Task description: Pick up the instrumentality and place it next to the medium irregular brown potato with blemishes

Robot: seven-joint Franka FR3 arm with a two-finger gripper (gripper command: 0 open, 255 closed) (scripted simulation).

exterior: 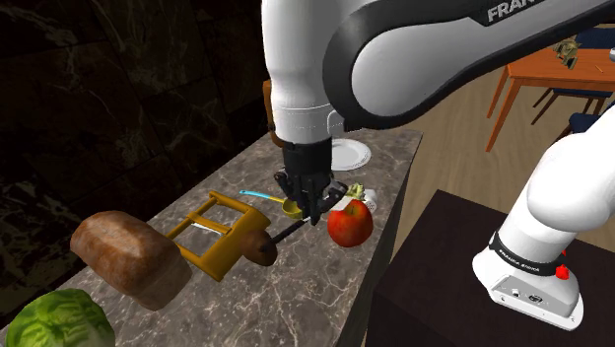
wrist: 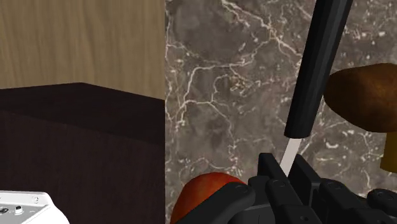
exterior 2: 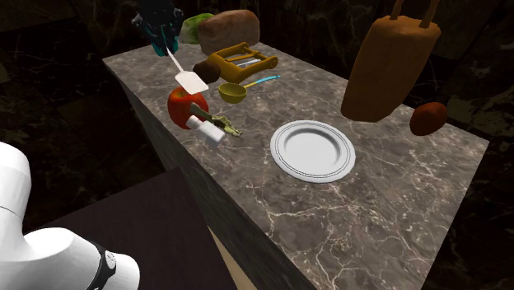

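My gripper (exterior: 308, 209) (exterior 2: 167, 45) (wrist: 289, 167) is shut on a spatula, clasping its thin white shaft (wrist: 291, 153). The black handle (wrist: 315, 70) (exterior: 294, 230) runs away from the fingers toward a dark brown potato (exterior: 261, 248) (exterior 2: 206, 70) (wrist: 362, 95) lying on the marble counter (exterior: 325, 296). In the second exterior view, the white blade (exterior 2: 192, 80) hangs below the gripper, over a red apple (exterior 2: 183, 107) (exterior: 350, 225) (wrist: 203, 194). I cannot tell whether the handle's tip touches the potato.
A yellow rack (exterior: 217, 232) (exterior 2: 239, 59) stands beside the potato. A yellow spoon (exterior 2: 233, 91) with a blue handle lies close by. Also on the counter are a white plate (exterior 2: 313, 150), a bread loaf (exterior: 128, 258), a lettuce (exterior: 54, 320) and a reddish-brown lump (exterior 2: 428, 118). The dark stand (exterior: 473, 276) borders the counter's edge.
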